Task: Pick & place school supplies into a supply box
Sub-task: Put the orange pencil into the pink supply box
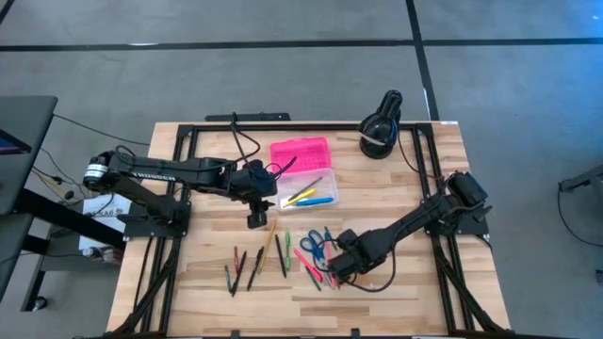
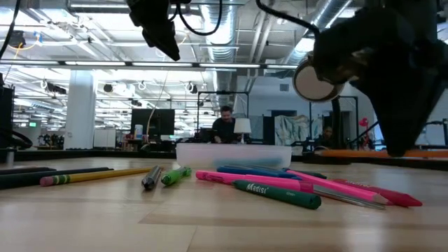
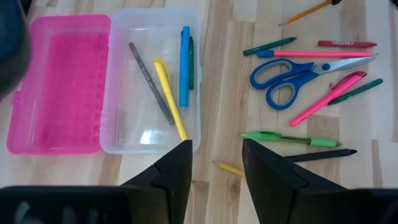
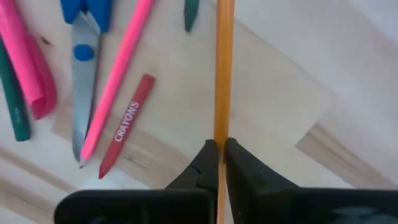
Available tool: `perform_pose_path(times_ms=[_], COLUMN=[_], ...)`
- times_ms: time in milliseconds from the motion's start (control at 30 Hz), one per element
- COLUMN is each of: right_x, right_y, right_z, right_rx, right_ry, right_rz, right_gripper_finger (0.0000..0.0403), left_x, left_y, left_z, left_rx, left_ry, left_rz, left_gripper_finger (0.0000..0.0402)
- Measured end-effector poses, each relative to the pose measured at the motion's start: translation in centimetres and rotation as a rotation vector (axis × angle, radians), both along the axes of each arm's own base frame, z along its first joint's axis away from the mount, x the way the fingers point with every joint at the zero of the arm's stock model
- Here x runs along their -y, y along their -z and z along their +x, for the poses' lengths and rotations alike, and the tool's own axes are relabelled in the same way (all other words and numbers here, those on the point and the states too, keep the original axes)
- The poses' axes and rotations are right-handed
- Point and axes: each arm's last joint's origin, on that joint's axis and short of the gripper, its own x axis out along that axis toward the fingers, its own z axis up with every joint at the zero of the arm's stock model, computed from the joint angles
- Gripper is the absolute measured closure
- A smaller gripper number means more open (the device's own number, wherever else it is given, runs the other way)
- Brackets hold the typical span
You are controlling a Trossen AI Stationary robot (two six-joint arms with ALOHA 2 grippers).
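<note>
The supply box lies open at mid-table, its pink lid (image 1: 300, 151) flat beside the clear base (image 3: 152, 81), which holds a few pens. Loose pens, pencils, a crayon and blue-handled scissors (image 3: 292, 71) lie on the wood in front of it. My right gripper (image 4: 219, 163) stands over this scatter (image 1: 337, 271), pointing down, shut on an orange pencil (image 4: 222, 74). My left gripper (image 3: 217, 168) hangs open above the near edge of the clear base (image 1: 256, 218), with nothing between its fingers. A long yellow pencil (image 3: 230, 169) lies on the table below it. My right gripper pinches the orange pencil's shaft (image 4: 221, 134) between its two fingers, which come from above and point down, lying across the pencil. The long part of the pencil runs out level from the fingers, over the wood; I cannot tell whether its far end touches the table.
A black lamp (image 1: 382, 122) stands at the far right of the table. More pens and pencils lie toward the front left (image 1: 250, 268). A red crayon (image 4: 127, 127) and a pink pen (image 4: 118, 74) lie right beside the held pencil. A person sits in the room beyond (image 2: 225, 126).
</note>
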Motion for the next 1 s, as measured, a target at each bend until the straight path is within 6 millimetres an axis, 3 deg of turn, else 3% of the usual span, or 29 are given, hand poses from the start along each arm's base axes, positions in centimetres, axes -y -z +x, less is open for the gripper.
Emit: perform_pose_path(times_ms=[400, 733, 1000], right_x=[1.6, 6.6, 11.9], right_y=[-4.4, -5.4, -5.6], right_z=[2.5, 5.4, 7.0], right_rx=[0.083, 0.169, 0.195], right_ry=[-0.184, -0.382, -0.539], right_rz=[-0.122, -0.195, -0.249], right_gripper_finger=[0.0402, 0.0402, 0.0402], left_x=[-0.1, 0.1, 1.2], left_y=[-0.6, -3.1, -4.6], left_z=[-1.3, -3.9, -6.3], left_rx=[-0.03, 0.074, 0.147], left_ry=[-0.015, -0.094, -0.193], left_rz=[-0.009, -0.011, -0.003], left_gripper_finger=[0.0267, 0.0267, 0.0267])
